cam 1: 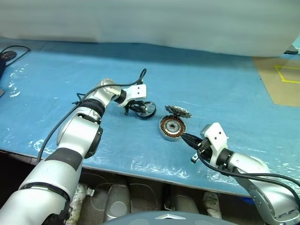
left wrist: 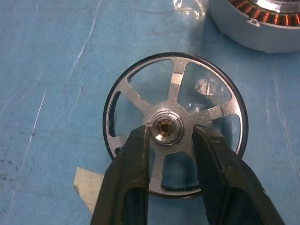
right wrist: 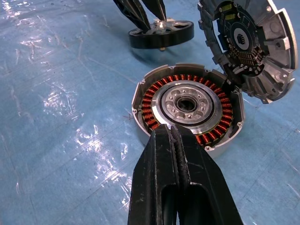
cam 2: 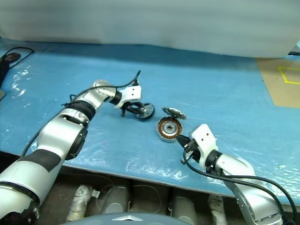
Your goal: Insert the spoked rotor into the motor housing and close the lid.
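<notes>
The spoked rotor point(cam 1: 146, 109), a black rim with silver spokes, is held just above the blue table cover left of the motor housing point(cam 1: 172, 127). My left gripper point(left wrist: 168, 130) reaches down onto it, its two fingers pressed against either side of the silver hub. The housing stands open, showing its copper windings point(right wrist: 154, 105). Its lid point(right wrist: 251, 47) is tipped up at the hinge on the far side. My right gripper point(right wrist: 171, 129) is shut, with its tips resting at the housing's near rim and nothing between them.
The blue plastic sheet point(cam 1: 225, 79) covers the table, whose front edge point(cam 1: 140, 166) runs close below the parts. A brown board with yellow tape point(cam 1: 283, 79) lies at the far right. A black cable point(cam 1: 11, 51) lies at the far left. A scrap of tape point(left wrist: 86, 180) sits beside the rotor.
</notes>
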Available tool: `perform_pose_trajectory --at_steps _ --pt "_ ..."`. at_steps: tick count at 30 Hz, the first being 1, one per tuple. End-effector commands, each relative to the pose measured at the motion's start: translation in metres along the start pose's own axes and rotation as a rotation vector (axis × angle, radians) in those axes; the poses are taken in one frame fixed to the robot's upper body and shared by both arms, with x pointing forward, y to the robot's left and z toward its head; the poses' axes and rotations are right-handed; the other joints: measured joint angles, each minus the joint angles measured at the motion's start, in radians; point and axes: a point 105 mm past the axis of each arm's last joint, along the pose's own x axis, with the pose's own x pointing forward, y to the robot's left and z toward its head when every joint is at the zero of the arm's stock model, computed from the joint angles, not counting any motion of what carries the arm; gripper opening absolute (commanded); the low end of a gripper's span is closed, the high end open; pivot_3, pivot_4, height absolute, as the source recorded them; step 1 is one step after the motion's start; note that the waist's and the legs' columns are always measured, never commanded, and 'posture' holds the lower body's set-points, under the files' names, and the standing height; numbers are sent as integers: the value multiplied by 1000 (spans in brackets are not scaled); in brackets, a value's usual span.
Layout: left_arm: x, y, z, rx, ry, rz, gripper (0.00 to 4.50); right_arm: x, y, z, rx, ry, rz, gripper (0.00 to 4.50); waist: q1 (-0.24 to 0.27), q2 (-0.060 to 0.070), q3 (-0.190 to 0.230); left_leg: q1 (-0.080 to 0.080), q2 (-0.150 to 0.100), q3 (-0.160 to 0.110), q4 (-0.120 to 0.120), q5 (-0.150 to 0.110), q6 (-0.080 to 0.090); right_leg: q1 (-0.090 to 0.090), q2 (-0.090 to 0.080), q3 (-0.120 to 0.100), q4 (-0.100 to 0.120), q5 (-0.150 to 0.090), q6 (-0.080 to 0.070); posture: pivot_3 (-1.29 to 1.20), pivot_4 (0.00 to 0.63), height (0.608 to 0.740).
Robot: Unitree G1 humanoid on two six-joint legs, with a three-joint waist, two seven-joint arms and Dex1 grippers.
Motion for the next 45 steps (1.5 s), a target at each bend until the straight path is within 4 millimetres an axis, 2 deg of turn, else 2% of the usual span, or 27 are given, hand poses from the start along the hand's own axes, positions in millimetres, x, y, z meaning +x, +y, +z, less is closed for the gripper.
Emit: perform_pose_trajectory --at_steps 1,5,9,14,23,28,33,38,45 --pt "3 -6 -9 -21 -1 -11 968 -1 -1 6 -20 -25 -4 0 0 0 0 1 0 0 0 0 0 1 0 0 0 -1 2 0 150 740" --pt "-3 -5 -4 -75 -70 -16 968 -1 -5 9 -22 -38 -13 0 0 0 0 4 0 0 0 0 0 4 0 0 0 -3 5 0 150 740" --pt "-9 -8 -13 -73 -63 -19 968 2 -8 10 -28 -41 -12 0 -1 0 0 4 0 0 0 0 0 3 0 0 0 -2 3 0 150 740" --pt "-20 -8 -4 -135 -220 -32 968 7 -12 9 -36 -43 -8 0 -1 0 0 3 0 0 -3 0 0 2 0 0 -1 0 -1 0 150 740" --pt "-46 -7 -9 -254 -416 23 968 9 -20 15 -40 -65 -7 0 -3 0 0 2 1 1 -3 0 0 1 0 0 -1 1 -2 0 150 740" --pt "-62 -23 -18 -270 -465 -46 968 -1 -32 17 -16 -70 -19 0 -3 0 0 2 1 1 -4 0 0 0 0 1 -1 0 -2 0 150 740" --pt "-53 -47 -2 -262 -561 -98 968 -6 -45 20 -11 -75 -52 0 -2 1 0 2 1 2 -5 0 0 -1 0 1 -1 0 -4 0 150 740" --pt "-41 -58 33 -252 -638 -117 968 -2 -37 19 -19 -64 -22 0 -3 1 0 1 2 2 -4 0 0 -1 0 1 0 0 -4 0 150 740" --pt "-22 -61 52 -203 -641 -163 968 -1 -39 19 -27 -55 -29 0 -19 3 0 2 2 3 -4 0 0 -2 1 1 -1 0 -3 0 150 740"
